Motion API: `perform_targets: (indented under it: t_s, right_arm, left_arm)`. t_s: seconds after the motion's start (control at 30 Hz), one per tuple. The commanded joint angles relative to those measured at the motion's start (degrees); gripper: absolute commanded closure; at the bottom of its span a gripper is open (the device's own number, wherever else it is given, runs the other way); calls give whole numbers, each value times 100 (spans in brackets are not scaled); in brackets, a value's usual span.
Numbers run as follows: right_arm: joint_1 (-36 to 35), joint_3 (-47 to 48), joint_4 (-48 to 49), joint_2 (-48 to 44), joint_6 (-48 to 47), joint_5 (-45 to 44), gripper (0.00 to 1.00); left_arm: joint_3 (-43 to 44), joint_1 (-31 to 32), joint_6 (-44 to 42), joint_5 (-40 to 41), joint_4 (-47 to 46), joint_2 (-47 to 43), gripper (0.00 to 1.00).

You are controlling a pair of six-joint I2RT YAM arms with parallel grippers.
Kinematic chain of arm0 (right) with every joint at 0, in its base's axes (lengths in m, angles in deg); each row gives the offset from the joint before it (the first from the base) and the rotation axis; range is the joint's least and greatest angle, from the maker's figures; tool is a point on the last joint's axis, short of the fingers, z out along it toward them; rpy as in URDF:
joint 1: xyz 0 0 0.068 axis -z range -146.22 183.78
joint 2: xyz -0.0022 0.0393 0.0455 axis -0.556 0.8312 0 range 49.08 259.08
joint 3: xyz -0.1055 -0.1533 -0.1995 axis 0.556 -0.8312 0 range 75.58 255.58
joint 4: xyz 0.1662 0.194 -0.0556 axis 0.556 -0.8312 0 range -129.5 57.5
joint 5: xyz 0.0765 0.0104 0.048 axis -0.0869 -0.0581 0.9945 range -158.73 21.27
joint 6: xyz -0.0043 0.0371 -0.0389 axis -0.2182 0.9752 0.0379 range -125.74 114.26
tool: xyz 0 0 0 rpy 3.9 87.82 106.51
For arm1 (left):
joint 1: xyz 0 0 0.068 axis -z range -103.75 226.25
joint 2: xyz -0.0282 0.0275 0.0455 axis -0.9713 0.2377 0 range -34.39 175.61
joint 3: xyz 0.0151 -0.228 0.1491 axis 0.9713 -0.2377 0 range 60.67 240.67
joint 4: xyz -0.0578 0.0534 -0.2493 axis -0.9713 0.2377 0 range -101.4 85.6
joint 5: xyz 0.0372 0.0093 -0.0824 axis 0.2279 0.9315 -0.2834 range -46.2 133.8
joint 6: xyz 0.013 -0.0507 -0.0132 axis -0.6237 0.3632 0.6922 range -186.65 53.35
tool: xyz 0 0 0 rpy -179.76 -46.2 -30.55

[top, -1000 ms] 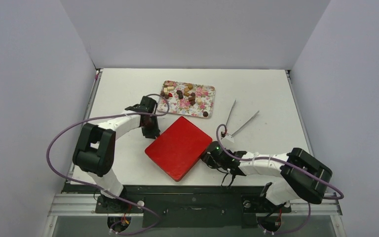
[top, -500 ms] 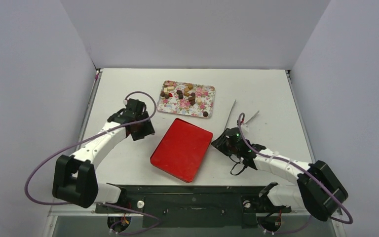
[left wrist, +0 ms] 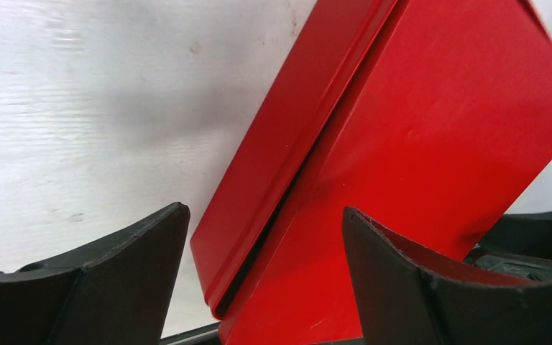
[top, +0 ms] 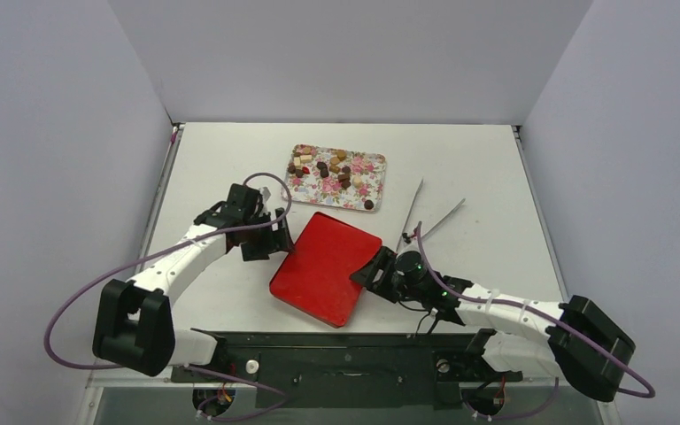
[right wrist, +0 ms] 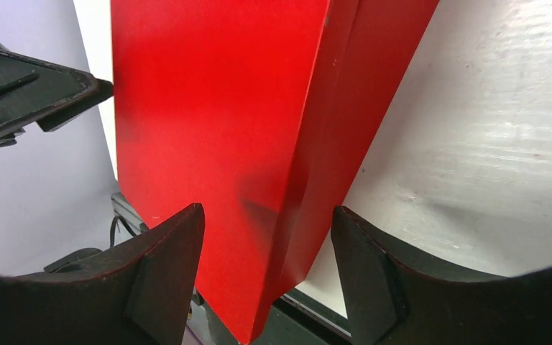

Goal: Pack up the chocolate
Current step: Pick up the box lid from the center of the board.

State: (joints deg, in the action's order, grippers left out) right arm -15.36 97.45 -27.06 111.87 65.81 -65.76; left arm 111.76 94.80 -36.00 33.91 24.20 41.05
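Left end effector (top: pixel 276 241) stands with its two fingers spread apart at the left edge of the flat red rectangular tin box (top: pixel 326 267); in the left wrist view the box edge (left wrist: pixel 374 180) lies between the fingers and fills most of the gap, with no firm contact visible. Right end effector (top: pixel 370 268) is likewise spread, its fingers bracketing the opposite, right edge of the box; the right wrist view shows the red side wall (right wrist: pixel 259 144) between the fingers without a clear clamp.

Task status, as a judgement: the assorted small chocolates (top: pixel 328 167) lie on the floral rectangular tray (top: pixel 374 173), beyond both end effectors and well apart from them. The box lid is not fully seated on its base, a gap showing along the side in the left wrist view. With chocolates on the tray and the lid down, packing is not complete. Both end effectors appear positioned to steady or open the box.

A pair of metal tongs (top: pixel 431 217) lies on the white surface (top: pixel 496 168) beyond the right end effector.

Not determinable: the box contents, whether any finger touches the box, and the exact chocolate count.
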Motion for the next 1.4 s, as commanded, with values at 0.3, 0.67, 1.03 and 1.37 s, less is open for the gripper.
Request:
perform_targets:
  t_s: [0.3,0.67,1.03,1.37]
  right_arm:
    - [-153,7,1336,606,340,73,44]
    - [-58,191,931,217,124,241,59]
    - [-71,513,400,-329,2,406,59]
    - [-64,472,955,27,228,657,61]
  left_arm:
    - [-417,299,-39,-1021,-1094,386,27]
    - [-998,652,1188,-814,-1504,-307,35]
    - [-987,1119,1533,-365,-1464,-385,35]
    - [-1027,1471,1735,-298,-1692,-302,35]
